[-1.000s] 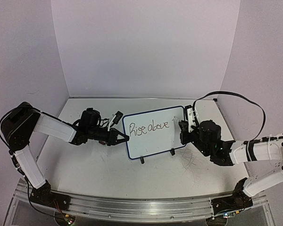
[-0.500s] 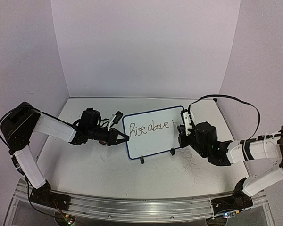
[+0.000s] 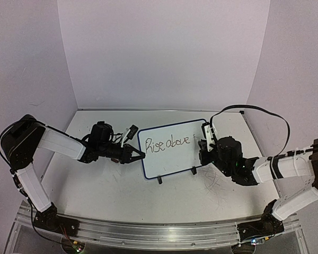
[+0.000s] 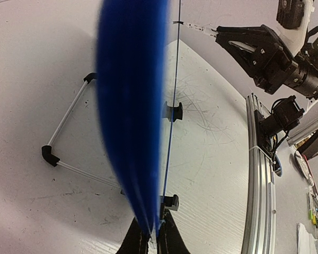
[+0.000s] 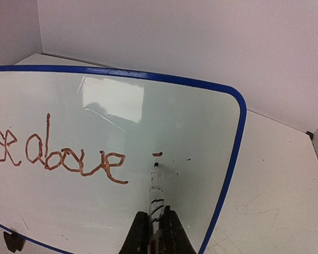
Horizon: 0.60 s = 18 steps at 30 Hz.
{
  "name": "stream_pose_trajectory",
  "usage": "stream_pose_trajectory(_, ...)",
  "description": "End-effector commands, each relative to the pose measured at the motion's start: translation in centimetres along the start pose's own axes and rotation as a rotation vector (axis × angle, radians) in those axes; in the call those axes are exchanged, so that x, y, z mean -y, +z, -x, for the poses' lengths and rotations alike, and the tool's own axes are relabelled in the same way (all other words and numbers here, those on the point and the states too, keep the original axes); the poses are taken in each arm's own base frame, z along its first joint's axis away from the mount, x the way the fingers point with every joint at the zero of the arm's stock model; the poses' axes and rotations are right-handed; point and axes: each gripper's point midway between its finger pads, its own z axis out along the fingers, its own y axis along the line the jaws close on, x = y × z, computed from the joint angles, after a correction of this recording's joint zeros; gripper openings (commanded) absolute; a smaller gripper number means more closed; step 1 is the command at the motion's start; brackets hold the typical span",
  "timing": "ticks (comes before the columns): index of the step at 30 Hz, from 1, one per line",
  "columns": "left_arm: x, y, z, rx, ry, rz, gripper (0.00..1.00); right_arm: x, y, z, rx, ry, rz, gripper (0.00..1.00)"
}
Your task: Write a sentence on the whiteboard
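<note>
The whiteboard (image 3: 172,161) stands tilted mid-table on its clip feet. Its blue rim (image 5: 234,153) frames the sentence (image 3: 167,143), which reads "Rise above" in reddish-brown cursive (image 5: 69,156). A short dash (image 5: 157,154) sits to the right of the words. My left gripper (image 3: 140,155) is shut on the board's left edge, which shows as a blurred blue band (image 4: 132,106) running up from the fingertips (image 4: 151,238). My right gripper (image 3: 203,147) is shut on a white marker (image 5: 157,193). The marker's tip is at the board just under the dash.
A wire stand (image 4: 69,111) props the board from behind, and two black clip feet (image 4: 175,111) (image 4: 171,201) sit on the scuffed tabletop (image 3: 217,185). Walls close in at the back and sides. A metal rail (image 3: 148,233) runs along the near edge.
My right gripper has shifted a little left toward the board with the marker. The left gripper and the board have stayed still.
</note>
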Motion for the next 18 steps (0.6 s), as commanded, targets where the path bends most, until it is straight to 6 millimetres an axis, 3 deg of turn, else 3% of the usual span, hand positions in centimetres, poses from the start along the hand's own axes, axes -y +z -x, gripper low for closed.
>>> stream_pose_trajectory(1,-1.8,-0.2,-0.5,-0.031,0.010,0.101,0.00,0.3,0.5,1.2,0.019,0.057,-0.026,0.00)
stream_pose_trajectory(18,-1.7,-0.2,-0.4,-0.029,0.013,0.100,0.00,0.2,0.0,-0.5,-0.031,0.069,-0.009,0.00)
